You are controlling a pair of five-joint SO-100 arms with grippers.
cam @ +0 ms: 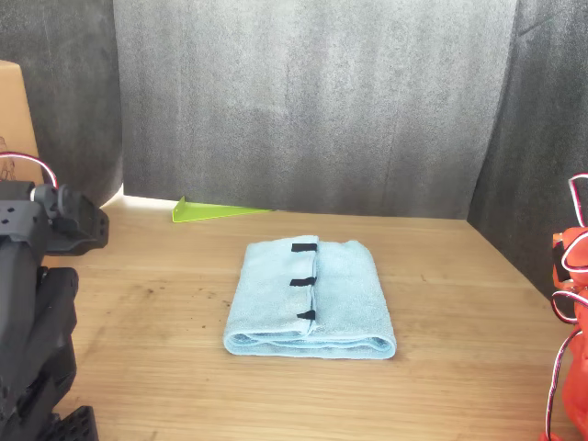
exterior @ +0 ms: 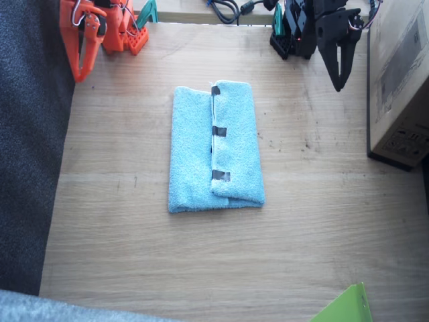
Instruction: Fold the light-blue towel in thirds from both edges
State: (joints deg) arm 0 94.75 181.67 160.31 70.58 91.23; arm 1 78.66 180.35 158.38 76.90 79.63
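Folded towel (exterior: 214,147), lengthwise towards arms

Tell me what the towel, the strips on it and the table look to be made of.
Towel: soft terry or microfibre cloth, going by its fuzzy matte nap and rounded folds. Strips: probably black tape, flat and smooth against the pile. Table: wood or wood-look laminate, pale with visible grain and a low sheen; which one is unclear.

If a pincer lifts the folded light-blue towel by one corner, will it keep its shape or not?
Probably not. The light-blue towel is soft, fluffy cloth, so it would likely droop. Its top flap, marked by black tape strips, lies loose and could fall open. It looks light, and pushed on the wooden table it may bunch rather than slide.
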